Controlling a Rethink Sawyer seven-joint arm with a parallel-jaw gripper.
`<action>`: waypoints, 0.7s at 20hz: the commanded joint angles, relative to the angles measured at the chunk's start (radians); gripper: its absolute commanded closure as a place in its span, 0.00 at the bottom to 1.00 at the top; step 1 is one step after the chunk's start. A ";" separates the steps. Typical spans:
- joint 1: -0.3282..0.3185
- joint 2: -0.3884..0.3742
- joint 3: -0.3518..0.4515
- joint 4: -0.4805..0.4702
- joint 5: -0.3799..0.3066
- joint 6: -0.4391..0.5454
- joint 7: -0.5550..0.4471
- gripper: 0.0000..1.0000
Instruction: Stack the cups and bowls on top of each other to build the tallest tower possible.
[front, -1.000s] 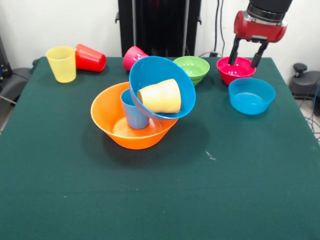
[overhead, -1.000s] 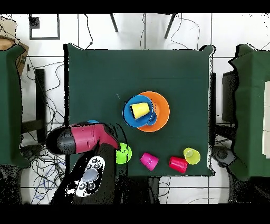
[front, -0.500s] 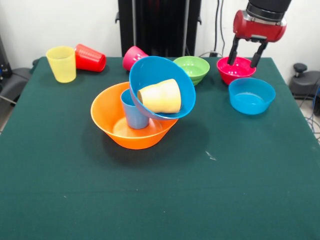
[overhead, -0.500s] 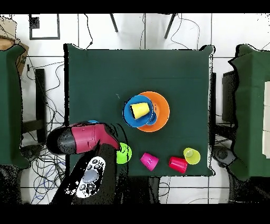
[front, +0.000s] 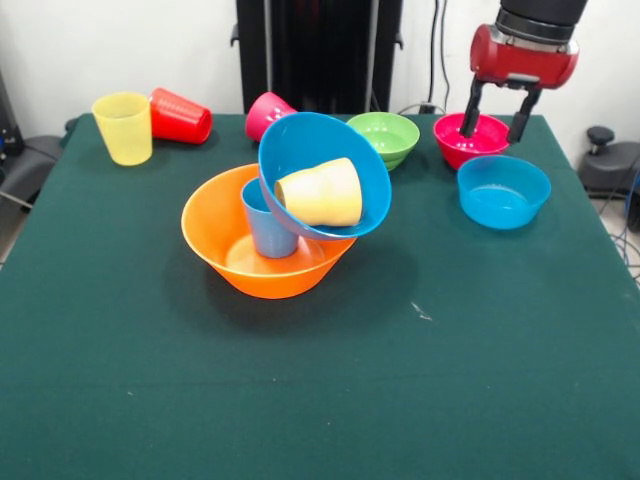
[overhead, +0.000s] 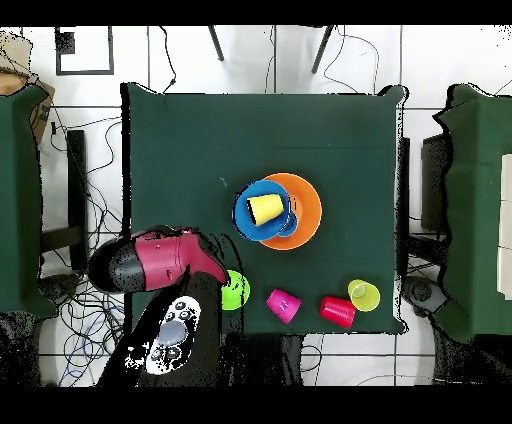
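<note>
Overhead, the arm (overhead: 160, 262) hides both small bowls

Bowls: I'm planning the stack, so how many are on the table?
5: large orange bowl centre, large blue bowl tilted in it, green bowl, magenta bowl and small blue bowl at right.

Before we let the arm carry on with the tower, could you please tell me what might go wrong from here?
The large blue bowl sits steeply tilted on the light blue cup inside the large orange bowl, with the yellow cup lying on its side in it; anything added would likely slide off or tip it.

The gripper, jaws open, hangs over the small blue bowl, close to the magenta bowl; descending may nudge either.
</note>
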 joint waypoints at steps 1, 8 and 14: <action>-0.063 0.013 0.136 0.048 0.020 -0.104 0.135 0.00; -0.036 0.036 0.089 0.001 -0.005 -0.068 0.122 0.00; -0.057 0.043 0.108 0.017 -0.014 -0.093 0.108 0.00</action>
